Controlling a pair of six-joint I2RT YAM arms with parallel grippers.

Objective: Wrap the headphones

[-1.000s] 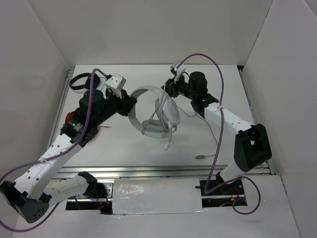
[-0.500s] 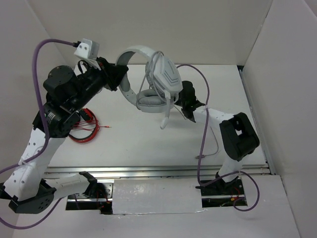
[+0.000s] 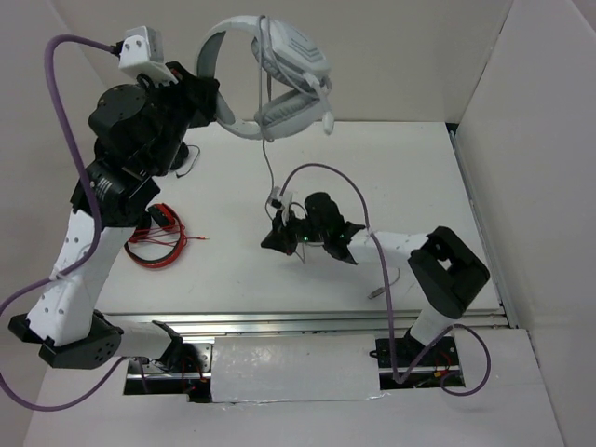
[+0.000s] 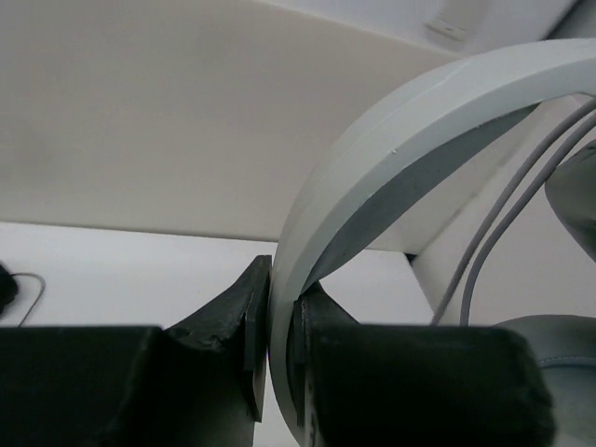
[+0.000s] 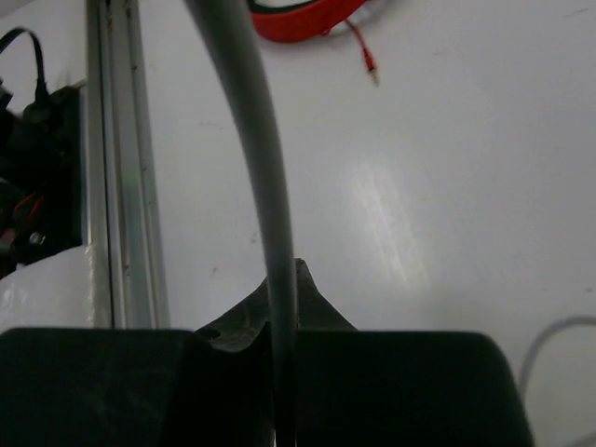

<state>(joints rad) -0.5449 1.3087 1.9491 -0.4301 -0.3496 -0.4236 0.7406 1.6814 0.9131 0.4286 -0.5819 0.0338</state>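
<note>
Light grey over-ear headphones (image 3: 291,54) with a wide headband and big oval earcups were up in the air, high over the far part of the white table (image 3: 419,177) and not touching it. The left gripper (image 3: 221,104) was clamped on the headband (image 4: 391,158). In the left wrist view its black fingers (image 4: 223,321) pressed on both faces of the band with no gap. The earcups (image 3: 284,114) hung to the right of that grip, close together.

A thin grey cable (image 3: 266,158) dropped from the headphones straight down to the right gripper (image 3: 277,239), which sat low over the middle of the table. In the right wrist view the cable ran between the two dark fingers (image 5: 237,326), which were closed in on it from both sides. The rest of the cable trailed on the table to the right. Its metal plug (image 3: 375,293) lay flat near the aluminium rail (image 3: 307,321) at the near edge.

A pair of red headphones lay on the left side of the table, beside the left arm and well apart from both grippers.
</note>
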